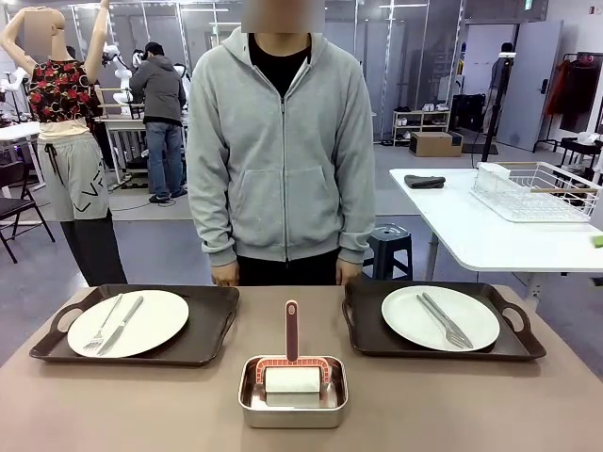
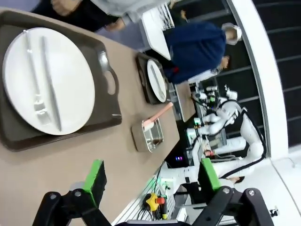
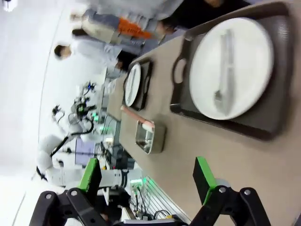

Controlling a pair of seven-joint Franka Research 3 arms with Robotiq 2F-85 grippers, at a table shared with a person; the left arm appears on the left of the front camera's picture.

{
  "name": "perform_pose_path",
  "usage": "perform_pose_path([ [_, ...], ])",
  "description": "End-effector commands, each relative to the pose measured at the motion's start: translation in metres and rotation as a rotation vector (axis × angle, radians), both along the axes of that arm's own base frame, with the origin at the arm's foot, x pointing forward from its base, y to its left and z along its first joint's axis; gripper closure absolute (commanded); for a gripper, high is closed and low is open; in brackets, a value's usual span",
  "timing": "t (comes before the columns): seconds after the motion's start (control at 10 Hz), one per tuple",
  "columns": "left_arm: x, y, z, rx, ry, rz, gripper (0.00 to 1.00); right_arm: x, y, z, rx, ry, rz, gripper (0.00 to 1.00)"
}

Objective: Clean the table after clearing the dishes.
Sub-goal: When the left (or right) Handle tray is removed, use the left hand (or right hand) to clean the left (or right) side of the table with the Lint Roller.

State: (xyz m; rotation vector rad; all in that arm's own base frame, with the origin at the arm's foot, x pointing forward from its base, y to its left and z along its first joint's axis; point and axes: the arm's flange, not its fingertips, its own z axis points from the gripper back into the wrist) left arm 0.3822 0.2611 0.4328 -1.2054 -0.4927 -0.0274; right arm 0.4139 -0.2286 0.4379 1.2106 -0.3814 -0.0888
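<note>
Honestly, nothing's done yet: the left plate and right plate sit on their trays at the far side of the table, and the scrubber waits in the steel pan near-middle. The left gripper and right gripper both gape wide, empty.

Lit brightly and evenly from overhead in the front view; sharp throughout, with only soft, short shadows under the trays on the table. Mild glint on the steel pan. Bends strongly at both wrist views' edges. Washes out to white, probably overexposed, along the right wrist view's left side. Slightly soft in far backgrounds.
</note>
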Motion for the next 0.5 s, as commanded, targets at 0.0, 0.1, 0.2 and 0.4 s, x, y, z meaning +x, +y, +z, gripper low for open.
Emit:
perform_pose_path([
  [0.0,-0.011,0.018,0.012,0.006,0.006,0.027,0.00,-0.020,-0.038,-0.001,-0.011,0.071,-0.111,0.00],
  [0.1,-0.022,0.028,0.014,0.008,0.001,0.063,0.00,-0.031,-0.054,0.000,-0.030,0.068,-0.140,0.00],
  [0.2,-0.029,0.035,0.014,0.006,0.008,0.097,0.00,-0.031,-0.058,-0.001,-0.077,0.086,-0.156,0.00],
  [0.4,-0.029,0.039,0.012,0.003,0.016,0.135,0.00,-0.021,-0.050,0.003,-0.102,0.066,-0.129,0.00],
])
